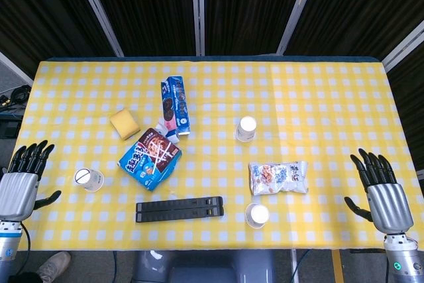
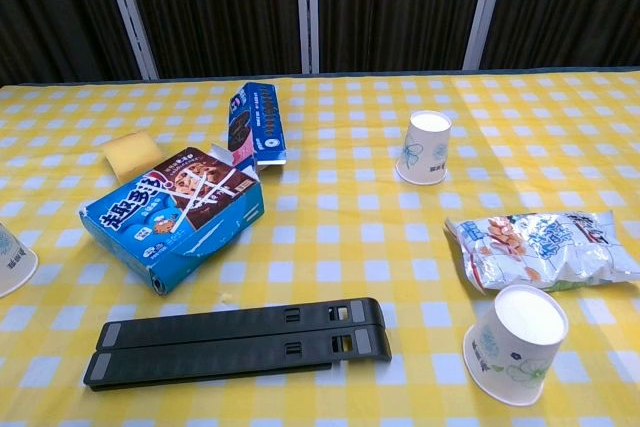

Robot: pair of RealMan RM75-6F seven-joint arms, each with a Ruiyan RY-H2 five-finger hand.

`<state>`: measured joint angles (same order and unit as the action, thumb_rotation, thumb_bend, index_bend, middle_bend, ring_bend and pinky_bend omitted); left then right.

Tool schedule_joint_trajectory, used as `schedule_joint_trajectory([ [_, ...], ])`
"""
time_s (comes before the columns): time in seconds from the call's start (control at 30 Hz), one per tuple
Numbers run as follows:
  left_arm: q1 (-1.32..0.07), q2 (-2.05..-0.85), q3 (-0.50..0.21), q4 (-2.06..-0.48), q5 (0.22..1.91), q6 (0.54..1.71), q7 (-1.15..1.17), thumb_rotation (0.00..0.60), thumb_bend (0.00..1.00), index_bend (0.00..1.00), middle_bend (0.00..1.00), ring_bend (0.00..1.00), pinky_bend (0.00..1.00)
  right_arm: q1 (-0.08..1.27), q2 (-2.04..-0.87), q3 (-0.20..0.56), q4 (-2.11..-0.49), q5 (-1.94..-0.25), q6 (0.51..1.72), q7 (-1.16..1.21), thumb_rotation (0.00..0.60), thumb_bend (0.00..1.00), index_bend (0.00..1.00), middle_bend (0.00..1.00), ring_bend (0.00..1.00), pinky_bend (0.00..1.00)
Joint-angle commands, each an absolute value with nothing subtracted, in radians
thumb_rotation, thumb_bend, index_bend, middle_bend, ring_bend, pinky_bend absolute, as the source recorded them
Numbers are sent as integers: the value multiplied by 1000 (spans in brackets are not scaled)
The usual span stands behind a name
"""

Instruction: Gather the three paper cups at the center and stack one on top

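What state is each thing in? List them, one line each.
Left hand: open, holds nothing.
Right hand: open, holds nothing.
Left cup: upside down, apart.
Far cup: upside down, apart.
Near cup: upside down, beside snack bag.
Blue cookie box: lying flat.
Black folding stand: folded flat.
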<state>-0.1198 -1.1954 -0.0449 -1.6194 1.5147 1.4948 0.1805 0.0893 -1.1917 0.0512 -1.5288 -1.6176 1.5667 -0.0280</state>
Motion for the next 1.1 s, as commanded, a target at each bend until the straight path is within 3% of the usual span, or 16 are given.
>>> schedule_joint_trajectory([
  [0.03,-120,-1195,-45,-1619,1514,1494,181,600,89,0,0,0,0,89,-1192,51,-1529,-1618,1567,-28,600,102,0,0,0,0],
  [0.87,-130,-1188,-40,-1623,1509,1466,191,600,92,0,0,0,0,92,-1196,48,-1527,-1620,1560,-34,600,103,0,0,0,0],
  [1.1,-151,-1178,-34,-1622,1478,1400,201,600,98,33,0,0,0,94,-1196,45,-1528,-1624,1556,-33,600,102,0,0,0,0],
])
